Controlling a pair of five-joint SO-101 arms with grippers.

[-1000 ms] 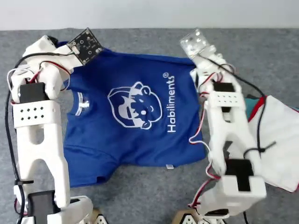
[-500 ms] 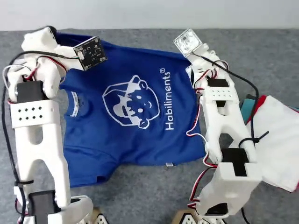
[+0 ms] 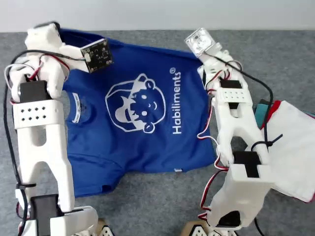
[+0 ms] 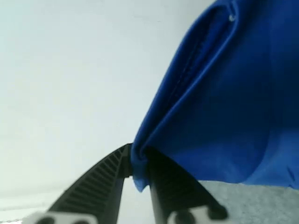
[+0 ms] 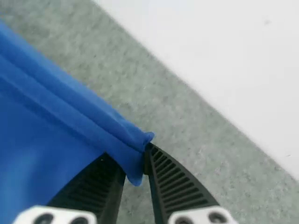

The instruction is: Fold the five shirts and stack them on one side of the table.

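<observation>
Blue shirt point(image 3: 147, 147) clamped, seemingly at corners, in left end effector point(image 4: 138, 156), right end effector point(image 5: 134, 161).

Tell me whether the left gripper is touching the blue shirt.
Touching. The left wrist view shows the left gripper pinching the blue shirt between its jaws.

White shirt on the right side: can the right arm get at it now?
Probably not yet: the right arm has its jaws shut on a corner of the blue shirt. The white shirt lies uncovered beside that arm.
</observation>
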